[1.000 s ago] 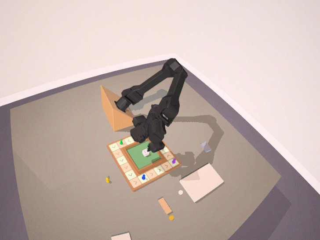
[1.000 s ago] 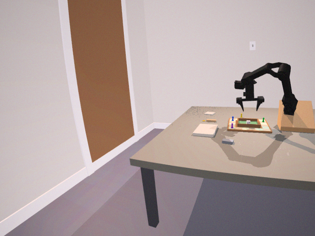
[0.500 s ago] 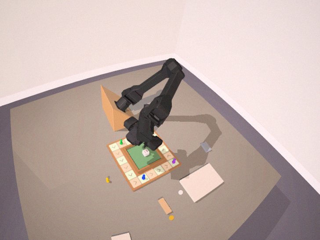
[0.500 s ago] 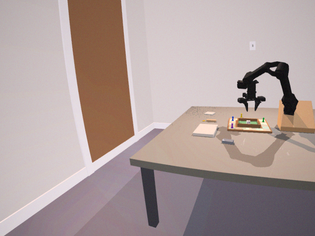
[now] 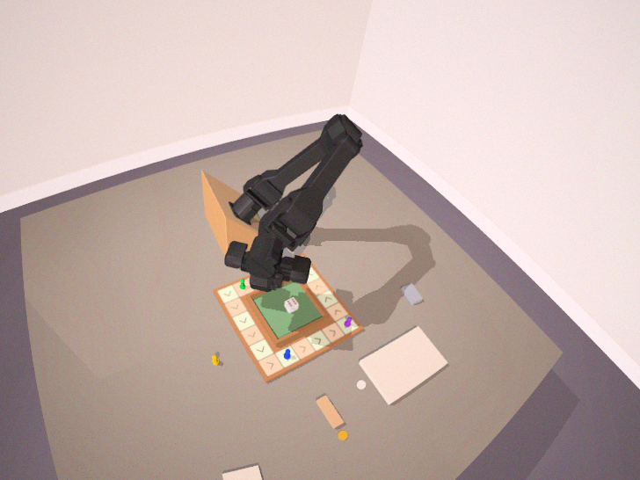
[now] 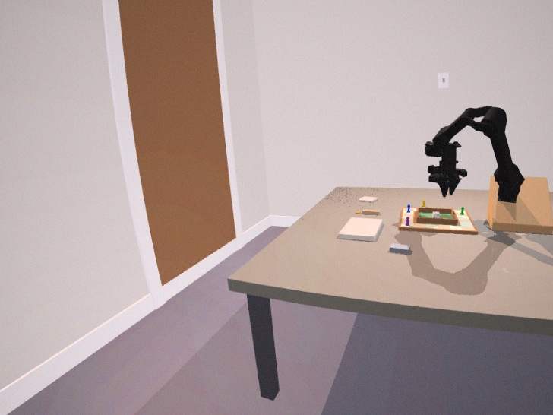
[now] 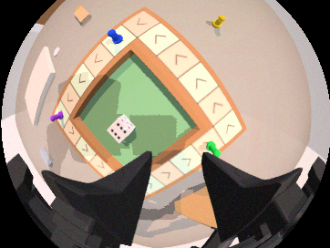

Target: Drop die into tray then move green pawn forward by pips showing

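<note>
The board point(image 5: 268, 366) point(image 6: 440, 229) point(image 7: 182, 58) has a track of arrow squares around a green felt tray point(image 5: 279, 317) point(image 7: 152, 98). The white die point(image 5: 291, 304) point(image 6: 435, 214) point(image 7: 121, 129) rests in the tray with several pips on top. My green pawn point(image 5: 242, 283) point(image 6: 462, 210) point(image 7: 212, 149) stands upright on a track square near the board's corner closest to the arm's base. My gripper point(image 6: 447, 192) point(image 7: 177, 157) points down, high above the board's edge beside the green pawn. Its fingers stand apart with nothing between them.
A blue pawn point(image 5: 287, 353) point(image 7: 114, 36) and a purple pawn point(image 5: 347, 322) point(image 7: 56, 117) stand on the track. A yellow pawn point(image 5: 214, 360) point(image 7: 219, 20) stands off the board. A white box point(image 5: 403, 364), grey block point(image 5: 411, 294), wooden block point(image 5: 330, 410) and orange wedge point(image 5: 216, 211) sit around.
</note>
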Motion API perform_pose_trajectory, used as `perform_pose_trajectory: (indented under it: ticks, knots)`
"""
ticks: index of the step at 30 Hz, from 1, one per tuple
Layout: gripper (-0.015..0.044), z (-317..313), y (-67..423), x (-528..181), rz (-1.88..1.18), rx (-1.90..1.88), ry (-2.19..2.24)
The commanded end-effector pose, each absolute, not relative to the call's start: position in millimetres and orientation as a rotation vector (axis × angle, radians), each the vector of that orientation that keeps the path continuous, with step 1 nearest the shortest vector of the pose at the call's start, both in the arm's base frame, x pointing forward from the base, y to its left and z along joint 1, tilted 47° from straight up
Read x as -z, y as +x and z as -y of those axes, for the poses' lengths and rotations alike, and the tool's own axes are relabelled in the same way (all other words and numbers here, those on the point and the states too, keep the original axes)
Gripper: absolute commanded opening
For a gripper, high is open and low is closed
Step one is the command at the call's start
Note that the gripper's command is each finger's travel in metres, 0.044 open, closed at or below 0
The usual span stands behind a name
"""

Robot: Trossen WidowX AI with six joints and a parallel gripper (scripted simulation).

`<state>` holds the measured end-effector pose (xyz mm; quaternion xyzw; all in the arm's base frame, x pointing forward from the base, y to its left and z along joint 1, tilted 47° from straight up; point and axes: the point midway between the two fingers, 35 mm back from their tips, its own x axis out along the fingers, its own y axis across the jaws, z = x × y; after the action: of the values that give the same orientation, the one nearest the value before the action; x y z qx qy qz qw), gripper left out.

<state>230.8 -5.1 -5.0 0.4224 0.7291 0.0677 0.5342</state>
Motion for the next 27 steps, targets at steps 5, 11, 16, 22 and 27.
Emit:
perform_pose_trajectory:
  ticks: [5, 11, 16, 22, 27]
  knots:
    - [0.02, 20, 182, 37, -1.426, -0.835, 0.396]
    - [0.02, 21, 167, 43, -1.309, -0.986, 0.236]
    - [0.02, 21, 163, 45, -1.229, -1.076, 0.131]
    - [0.02, 21, 163, 45, -1.229, -1.076, 0.131]
    - [0.02, 21, 163, 45, -1.229, -1.076, 0.131]
